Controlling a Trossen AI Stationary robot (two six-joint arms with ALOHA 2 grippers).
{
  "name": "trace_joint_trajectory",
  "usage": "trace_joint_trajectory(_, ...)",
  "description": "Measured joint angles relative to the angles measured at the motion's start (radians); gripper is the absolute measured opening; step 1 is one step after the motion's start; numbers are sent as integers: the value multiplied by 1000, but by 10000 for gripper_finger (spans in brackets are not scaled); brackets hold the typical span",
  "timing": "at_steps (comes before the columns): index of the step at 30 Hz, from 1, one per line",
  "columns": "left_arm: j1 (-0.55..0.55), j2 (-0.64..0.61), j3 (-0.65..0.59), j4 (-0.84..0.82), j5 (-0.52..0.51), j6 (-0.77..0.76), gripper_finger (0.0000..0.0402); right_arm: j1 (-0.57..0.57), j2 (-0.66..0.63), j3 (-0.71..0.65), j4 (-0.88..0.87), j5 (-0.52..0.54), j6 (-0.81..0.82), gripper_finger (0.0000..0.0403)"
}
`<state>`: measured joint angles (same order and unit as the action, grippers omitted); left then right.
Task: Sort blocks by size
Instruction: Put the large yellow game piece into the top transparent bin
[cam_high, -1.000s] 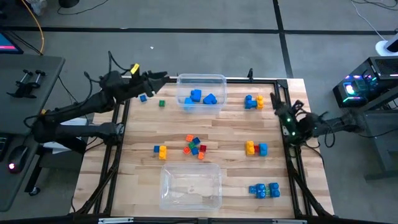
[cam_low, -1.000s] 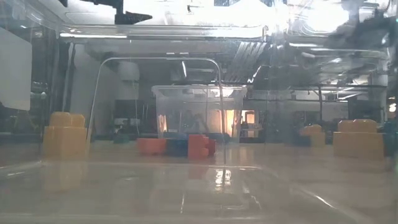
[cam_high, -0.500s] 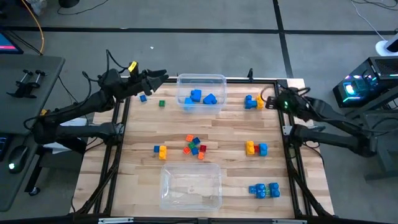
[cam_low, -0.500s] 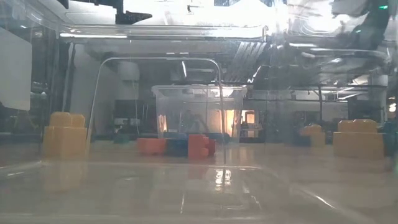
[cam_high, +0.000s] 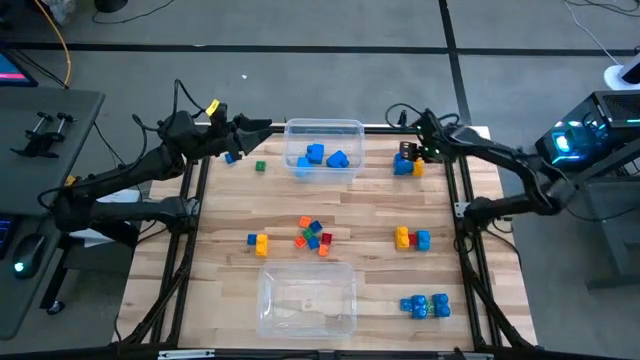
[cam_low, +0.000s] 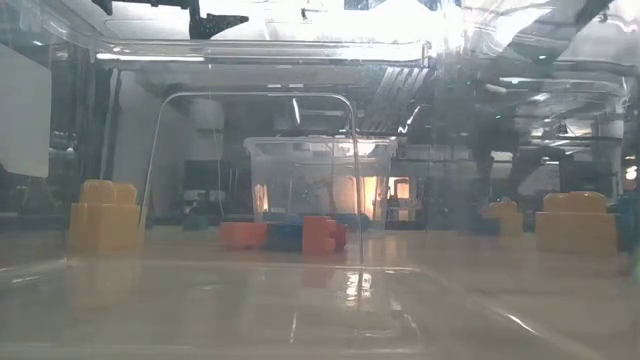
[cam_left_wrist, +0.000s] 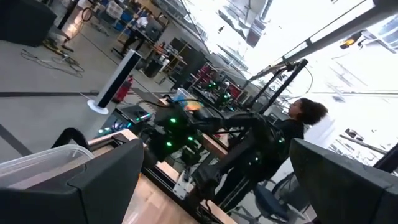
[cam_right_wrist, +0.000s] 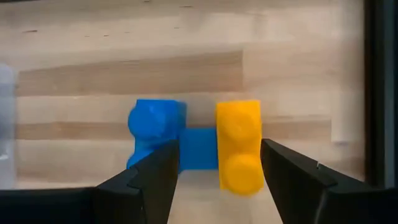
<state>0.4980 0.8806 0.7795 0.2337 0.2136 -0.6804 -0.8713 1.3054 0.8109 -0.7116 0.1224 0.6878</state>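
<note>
The right gripper (cam_high: 408, 152) hangs over a blue-and-yellow block cluster (cam_right_wrist: 198, 145) at the worktop's (cam_high: 370, 215) far edge, fingers (cam_right_wrist: 155, 180) spread. The left gripper (cam_high: 262, 126) waits beside the far bin (cam_high: 323, 127), fingers spread wide.

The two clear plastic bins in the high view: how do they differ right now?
The clear plastic bin at the table's far edge holds a few blue blocks; the clear plastic bin at the near edge looks empty. The far bin sits between the two arms, with the open left hand close to one side of it; no arm is near the near bin. Both are rectangular, transparent and upright on the wooden table.
</note>
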Motion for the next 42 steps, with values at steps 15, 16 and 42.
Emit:
trace_joint_trajectory(15, 0, 0, 0, -3, 37, 1, 388, -18, 285, 120, -68, 68, -87, 222)
trace_joint_trajectory(16, 0, 0, 0, -3, 37, 0, 388, -22, 296, 120, -66, 73, -87, 222)
trace_joint_trajectory(42, 33, 0, 0, 2, 32, 4, 388, -39, 24, 288, 79, 60, -222, 129)
